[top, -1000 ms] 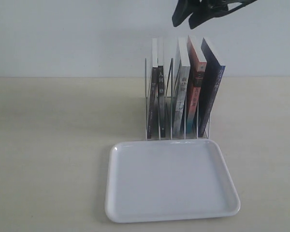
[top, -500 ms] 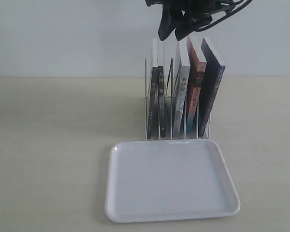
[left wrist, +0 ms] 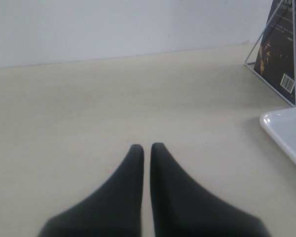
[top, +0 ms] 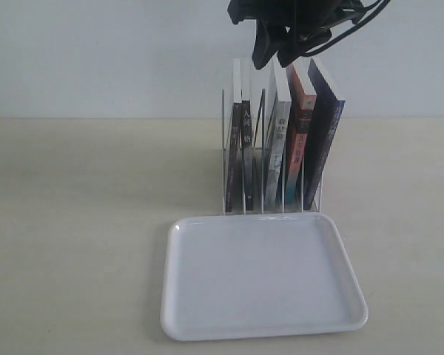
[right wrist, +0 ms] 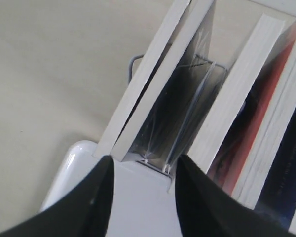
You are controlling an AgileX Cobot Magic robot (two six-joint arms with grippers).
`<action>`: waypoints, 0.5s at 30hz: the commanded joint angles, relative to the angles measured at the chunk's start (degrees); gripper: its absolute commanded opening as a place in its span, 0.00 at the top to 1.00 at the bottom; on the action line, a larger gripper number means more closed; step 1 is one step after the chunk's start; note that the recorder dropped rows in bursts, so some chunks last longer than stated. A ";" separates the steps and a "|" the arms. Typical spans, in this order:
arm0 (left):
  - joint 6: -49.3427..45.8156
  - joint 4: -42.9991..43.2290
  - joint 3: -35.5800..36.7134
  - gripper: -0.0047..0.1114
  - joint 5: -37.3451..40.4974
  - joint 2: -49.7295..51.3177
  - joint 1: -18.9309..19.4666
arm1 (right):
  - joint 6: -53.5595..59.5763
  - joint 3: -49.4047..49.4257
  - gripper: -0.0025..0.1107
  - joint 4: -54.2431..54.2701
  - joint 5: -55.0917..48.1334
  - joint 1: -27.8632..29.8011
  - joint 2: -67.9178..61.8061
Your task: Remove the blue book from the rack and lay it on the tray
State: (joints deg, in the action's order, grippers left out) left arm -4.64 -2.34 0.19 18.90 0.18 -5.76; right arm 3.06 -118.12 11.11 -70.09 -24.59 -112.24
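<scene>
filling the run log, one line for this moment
right fingers open over rack | blue book in rack | tray bare

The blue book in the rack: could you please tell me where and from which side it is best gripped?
Grip the blue book by its top edge, coming from above. It stands nearly upright in the end slot of the rack, its top above the wires, while the red book stands close beside one face.
</scene>
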 commanded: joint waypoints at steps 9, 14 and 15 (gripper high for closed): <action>0.39 0.05 -0.19 0.92 -0.88 -0.18 -0.02 | -3.06 -0.19 0.63 -4.17 1.01 0.04 -0.40; 0.39 0.05 -0.19 0.92 -0.88 -0.18 -0.02 | -3.06 -0.19 0.63 -4.68 3.66 0.04 -0.40; 0.39 0.05 -0.19 0.92 -0.88 -0.18 -0.02 | -3.75 -0.19 0.63 -4.80 4.05 0.04 -0.40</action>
State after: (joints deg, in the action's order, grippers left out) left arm -4.64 -2.34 0.19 18.90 0.18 -5.76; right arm 0.00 -118.12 7.20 -67.67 -24.59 -112.69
